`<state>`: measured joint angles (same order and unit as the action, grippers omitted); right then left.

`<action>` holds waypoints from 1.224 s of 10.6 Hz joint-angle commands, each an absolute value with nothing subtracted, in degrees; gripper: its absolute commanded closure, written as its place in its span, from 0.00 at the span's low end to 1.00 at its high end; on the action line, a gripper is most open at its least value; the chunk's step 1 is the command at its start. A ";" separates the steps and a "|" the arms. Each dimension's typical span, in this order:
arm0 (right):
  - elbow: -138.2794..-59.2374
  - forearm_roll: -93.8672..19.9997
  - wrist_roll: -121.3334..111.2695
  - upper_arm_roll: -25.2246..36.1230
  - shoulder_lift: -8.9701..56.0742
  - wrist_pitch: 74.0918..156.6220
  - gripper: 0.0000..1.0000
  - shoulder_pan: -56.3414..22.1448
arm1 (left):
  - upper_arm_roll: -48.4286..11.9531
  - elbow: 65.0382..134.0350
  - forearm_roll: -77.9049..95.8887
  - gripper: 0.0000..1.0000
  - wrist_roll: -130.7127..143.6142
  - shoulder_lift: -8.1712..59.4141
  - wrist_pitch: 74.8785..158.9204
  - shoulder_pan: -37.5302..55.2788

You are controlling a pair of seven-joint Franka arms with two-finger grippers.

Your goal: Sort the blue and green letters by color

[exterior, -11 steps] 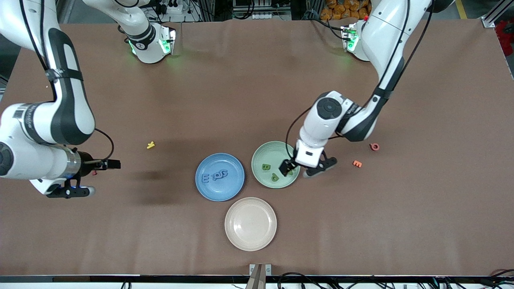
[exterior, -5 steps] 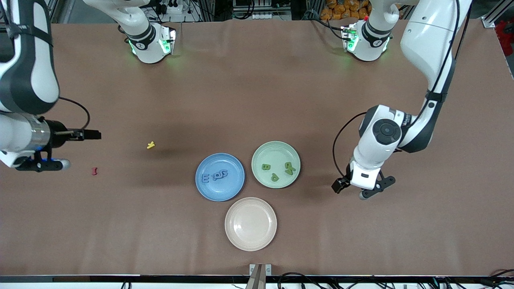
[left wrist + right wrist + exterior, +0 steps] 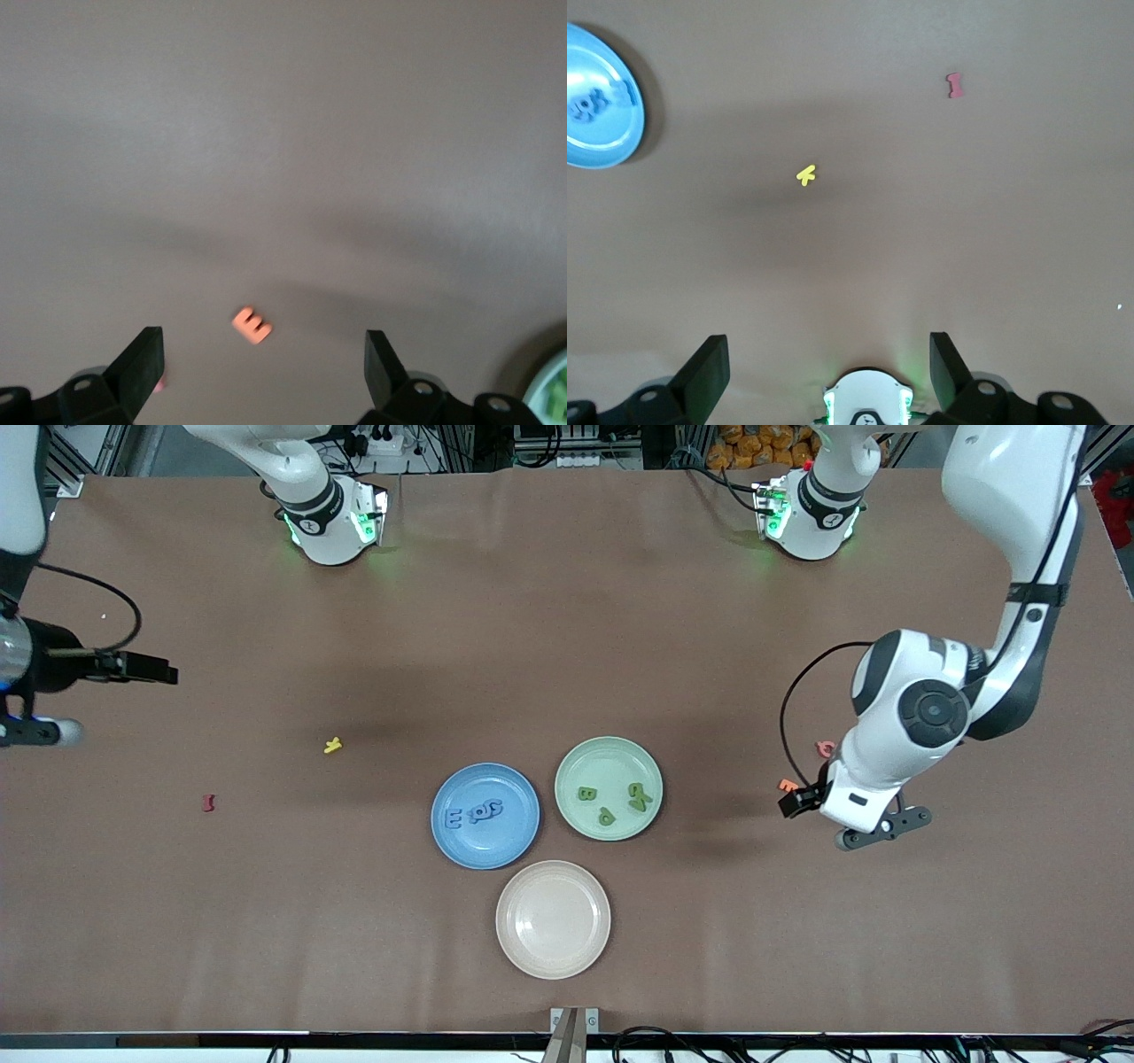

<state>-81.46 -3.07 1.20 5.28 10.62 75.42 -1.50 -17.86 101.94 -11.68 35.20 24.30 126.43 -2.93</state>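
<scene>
Both jaws gape empty: left gripper (image 3: 261,359) over orange letter (image 3: 252,325), beside green plate (image 3: 609,787); right gripper (image 3: 824,367) draws back.

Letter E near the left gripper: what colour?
Orange. The letter E lies on the bare table; the left wrist view shows it best, between the open fingers.

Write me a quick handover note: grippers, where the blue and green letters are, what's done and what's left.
Left gripper: jaws open, empty, over bare table beside the orange letter at its end.
Right gripper: jaws open, empty, raised over its end of the table.
Blue letters: on the blue plate.
Green letters: on the green plate.
Done: no blue or green letter lies loose on the table.
Left: sorting looks finished; the yellow letter, red letter, orange and pink letter stay out; beige plate unused.
</scene>
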 commanded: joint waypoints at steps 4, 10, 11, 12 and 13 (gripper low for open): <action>-92.50 -2.11 6.86 4.48 -0.24 85.02 0.00 -1.58 | -11.96 122.52 -1.58 0.00 23.55 2.56 125.51 0.26; -92.38 -1.76 6.86 4.31 -1.15 91.84 0.00 -2.63 | -4.13 107.00 0.45 0.00 22.51 -0.44 115.70 4.75; -91.50 -1.76 6.86 4.31 -0.97 91.85 0.00 -2.81 | -4.13 104.35 -0.17 0.00 19.89 -1.22 114.10 4.66; -90.62 -1.76 6.77 4.31 -0.97 91.76 0.00 -2.73 | -3.09 102.06 0.26 0.00 18.99 -1.93 110.86 4.66; -89.92 -1.58 6.77 4.39 -0.97 91.84 0.00 -2.72 | -2.29 99.00 0.44 0.00 16.37 -2.63 105.78 4.75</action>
<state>-91.46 -2.89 5.71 4.34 -0.48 91.81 -2.32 -4.70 104.85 -0.13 21.16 -1.52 114.29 3.68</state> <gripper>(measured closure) 0.000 0.000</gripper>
